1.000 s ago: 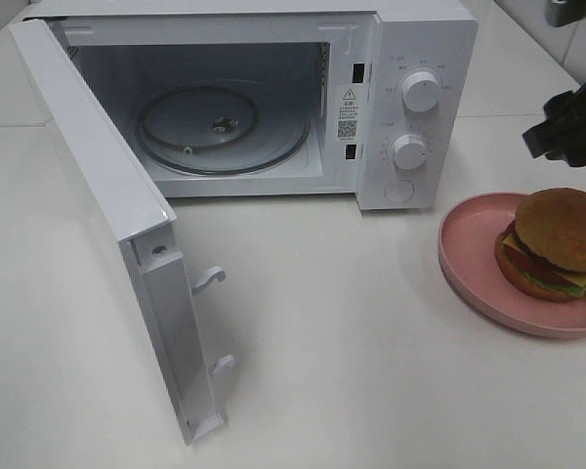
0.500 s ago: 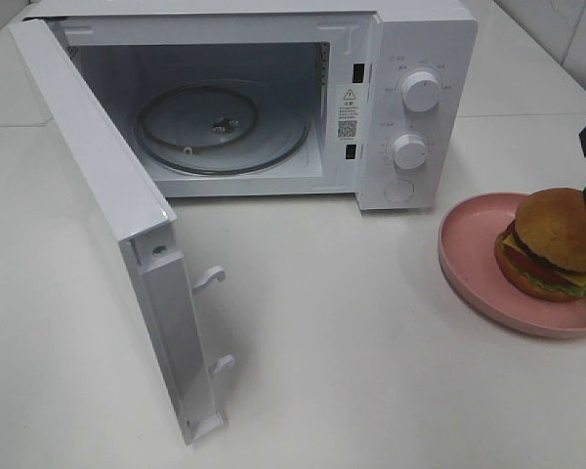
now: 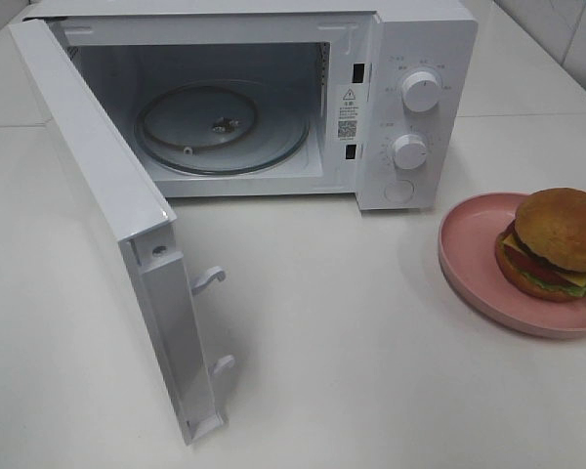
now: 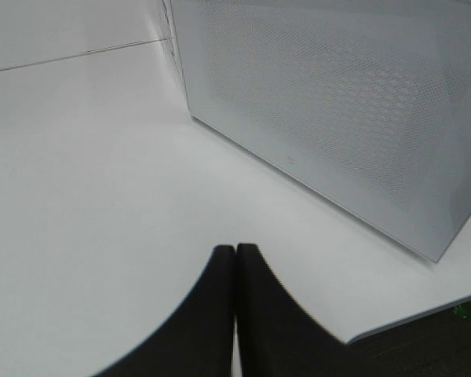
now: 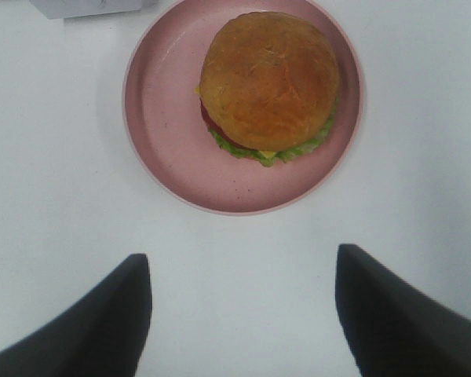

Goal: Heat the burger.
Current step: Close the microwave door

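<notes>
Glossy round burger (image 3: 557, 242) on smooth pink plate (image 3: 469, 256), frame right; right gripper (image 5: 243, 302) spread wide; left gripper (image 4: 235, 271) closed; microwave (image 3: 273, 98) door open.

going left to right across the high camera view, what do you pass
open white microwave door → round glass turntable → two white control knobs → pink round plate → golden-brown bun burger
</notes>
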Tool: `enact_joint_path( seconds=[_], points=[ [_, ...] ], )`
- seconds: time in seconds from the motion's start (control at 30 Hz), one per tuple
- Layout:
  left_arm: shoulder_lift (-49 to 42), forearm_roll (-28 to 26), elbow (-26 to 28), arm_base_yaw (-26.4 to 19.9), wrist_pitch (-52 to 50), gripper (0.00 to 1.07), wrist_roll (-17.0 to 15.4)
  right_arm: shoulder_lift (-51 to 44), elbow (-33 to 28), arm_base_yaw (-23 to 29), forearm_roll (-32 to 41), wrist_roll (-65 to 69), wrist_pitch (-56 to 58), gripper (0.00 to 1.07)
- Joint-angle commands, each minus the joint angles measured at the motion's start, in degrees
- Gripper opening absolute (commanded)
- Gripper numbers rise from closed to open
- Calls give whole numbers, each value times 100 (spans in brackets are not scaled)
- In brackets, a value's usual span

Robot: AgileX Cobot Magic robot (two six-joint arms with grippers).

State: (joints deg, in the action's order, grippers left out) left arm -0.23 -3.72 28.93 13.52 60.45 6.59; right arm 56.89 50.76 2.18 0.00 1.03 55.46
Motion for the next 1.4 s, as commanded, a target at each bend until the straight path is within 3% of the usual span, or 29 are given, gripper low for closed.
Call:
enact_joint_path(
  seconds=[0.03, 0.2, 0.3, 0.67, 1.03, 1.4],
  points=[
    [-126, -17, -11, -23, -74, 0, -17, -418, -229, -23, 0, -74, 195, 64],
    [-126, -17, -11, -23, -74, 0, -17, -1702, -985, -23, 0, -6, 561, 64],
    [-126, -17, -11, -23, -74, 0, -17, -1839, -1071, -23, 0, -6, 642, 64],
    [-126, -17, -11, -23, -74, 0, -17, -3747, -1937, -23, 0, -6, 854, 64],
    [-126, -17, -11, -23, -74, 0, -17, -5237, -1954, -6, 0, 103, 745, 64],
    [-126, -17, -11, -23, -74, 0, -17, -5867, -1954, 34, -138, 441, 739, 64]
  ],
)
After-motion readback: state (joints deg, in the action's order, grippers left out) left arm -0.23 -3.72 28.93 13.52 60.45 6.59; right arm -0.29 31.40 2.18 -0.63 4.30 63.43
